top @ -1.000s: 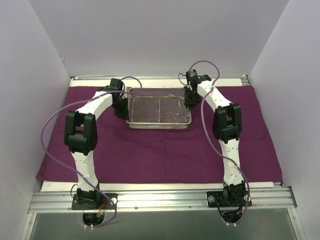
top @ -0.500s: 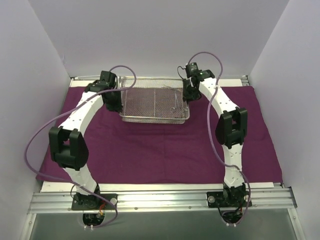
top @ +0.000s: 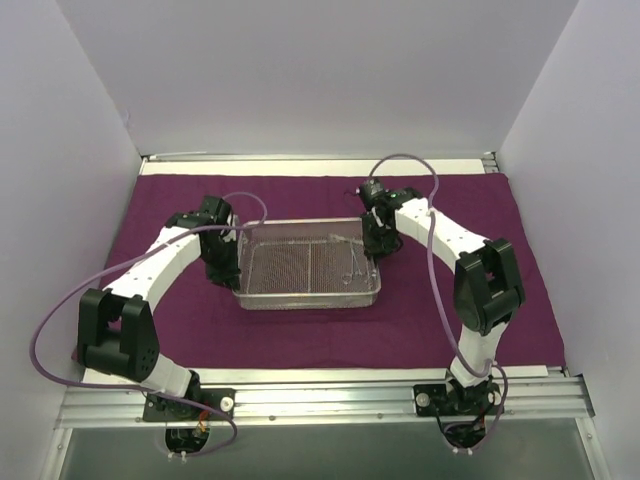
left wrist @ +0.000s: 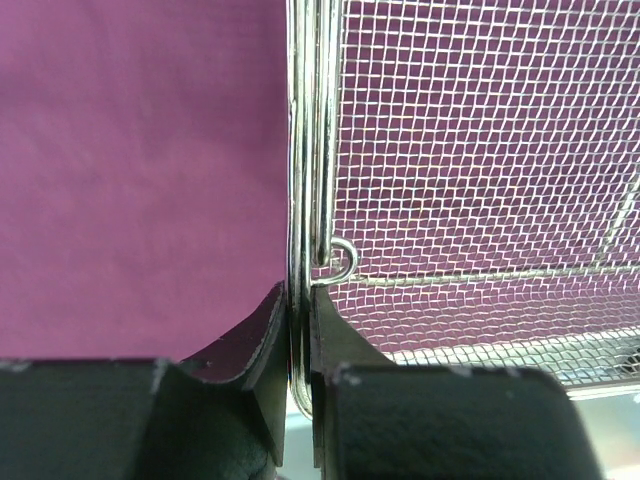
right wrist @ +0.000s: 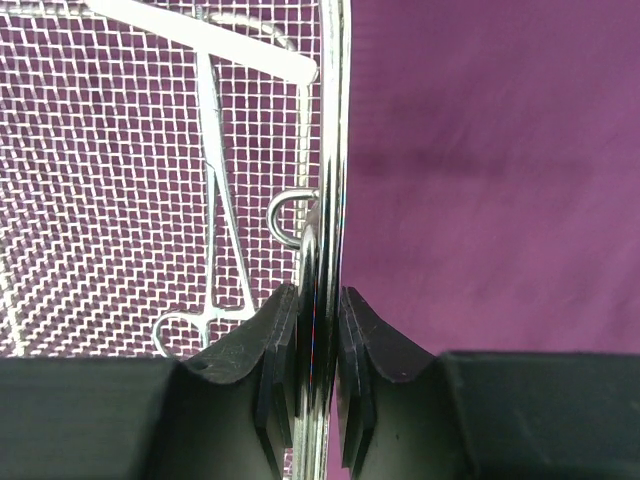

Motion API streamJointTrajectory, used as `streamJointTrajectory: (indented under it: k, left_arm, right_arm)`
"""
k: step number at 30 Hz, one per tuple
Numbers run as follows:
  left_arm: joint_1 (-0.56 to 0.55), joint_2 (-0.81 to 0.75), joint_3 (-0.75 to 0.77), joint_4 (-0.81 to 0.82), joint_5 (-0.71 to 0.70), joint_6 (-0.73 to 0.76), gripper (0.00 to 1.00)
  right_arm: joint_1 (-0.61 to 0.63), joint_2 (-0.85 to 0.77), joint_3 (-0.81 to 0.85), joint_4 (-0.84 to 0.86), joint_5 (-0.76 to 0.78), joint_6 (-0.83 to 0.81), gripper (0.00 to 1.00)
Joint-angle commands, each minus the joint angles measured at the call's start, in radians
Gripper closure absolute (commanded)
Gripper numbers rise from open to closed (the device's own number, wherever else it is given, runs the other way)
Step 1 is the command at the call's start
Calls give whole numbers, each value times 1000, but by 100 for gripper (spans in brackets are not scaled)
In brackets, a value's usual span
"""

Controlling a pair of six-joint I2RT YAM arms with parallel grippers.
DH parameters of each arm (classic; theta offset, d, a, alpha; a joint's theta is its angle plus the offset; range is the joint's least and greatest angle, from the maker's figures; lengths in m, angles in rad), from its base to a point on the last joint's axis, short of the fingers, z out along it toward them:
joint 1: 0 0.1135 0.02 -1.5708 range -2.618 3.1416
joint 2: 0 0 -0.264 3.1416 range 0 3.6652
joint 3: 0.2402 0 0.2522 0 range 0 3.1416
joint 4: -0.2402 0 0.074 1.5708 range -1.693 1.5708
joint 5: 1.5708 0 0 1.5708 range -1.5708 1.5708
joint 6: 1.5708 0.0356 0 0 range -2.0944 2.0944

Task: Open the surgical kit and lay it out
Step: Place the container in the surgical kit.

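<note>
Tray: the rectangular wire-mesh tray (top: 310,301) sits near the centre of the cloth wrap (top: 300,338) in the top view. Its long sides run from 9 to 3 o'clock. Whether it rests on the cloth or hangs just clear cannot be determined.
Tray build: fine silver square mesh with a bright round-rod rim and shallow walls. Thin cross wires divide the floor, and a small wire loop shows at each short end.
Instruments: thin scissor-like instruments (right wrist: 213,210) lie flat on the mesh in the tray's 3 o'clock half. They are slender polished steel with ring handles. The count is not clear.
Left claw: the left claw (left wrist: 300,330) is narrowed onto the rim at the tray's 9 o'clock end, with one black finger on each side of the wire.
Right claw: the right claw (right wrist: 320,320) is pinched onto the rim at the 3 o'clock end in the same way.
Cloth wrap: dark purple, matte and soft-looking. It is spread flat with few creases and covers most of the table (top: 300,374).
Table: a pale surface, showing only as strips at the cloth's 12 and 6 o'clock edges.
Done, as judged: the wrap is unfolded and laid out, and the tray is uncovered and gripped at both ends.
Outstanding, as judged: release the tray, then lift the instruments out and set them on the cloth.
</note>
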Motion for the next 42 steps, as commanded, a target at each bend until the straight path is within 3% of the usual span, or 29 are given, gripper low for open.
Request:
streamJointTrajectory:
  k: [1,5,10,12,13,14,15,16,22,28,37,42]
  left_arm:
    - [-18,-72,-6,69,57,-67,97]
    - [-28,-30,-9,25,40,-82,96]
    - [-32,-3,-29,-11,31,-90,75]
    - [-32,-4,-52,-9,43,-90,66]
    - [-32,-9,-56,-8,49,-87,65]
    - [-32,-19,-58,-9,56,-82,63]
    - [-32,-25,-61,-17,50,-76,61]
    - [-32,-32,-60,-21,43,-74,52]
    - [-32,-90,15,-46,-24,-57,47]
    - [-32,-107,118,-60,-81,4,43]
    - [-33,-101,215,34,109,142,46]
    - [-32,-122,194,112,245,156,51]
  right_arm:
    - [49,-116,-49,85,-57,4,100]
    - [57,-121,-117,118,-56,8,100]
    - [57,-101,-122,102,-46,-2,97]
    - [58,-98,-110,89,-46,-5,86]
    - [58,-99,-106,85,-40,-10,71]
    - [58,-101,-102,73,-36,-13,62]
    - [58,-107,-99,69,-31,-16,58]
    - [58,-108,-91,62,-29,-19,52]
    - [60,-150,-48,3,4,-28,32]
    - [77,-142,30,-76,-5,-57,35]
    - [181,-119,0,-123,-181,-220,42]
    - [227,-182,-79,-50,-109,-332,43]
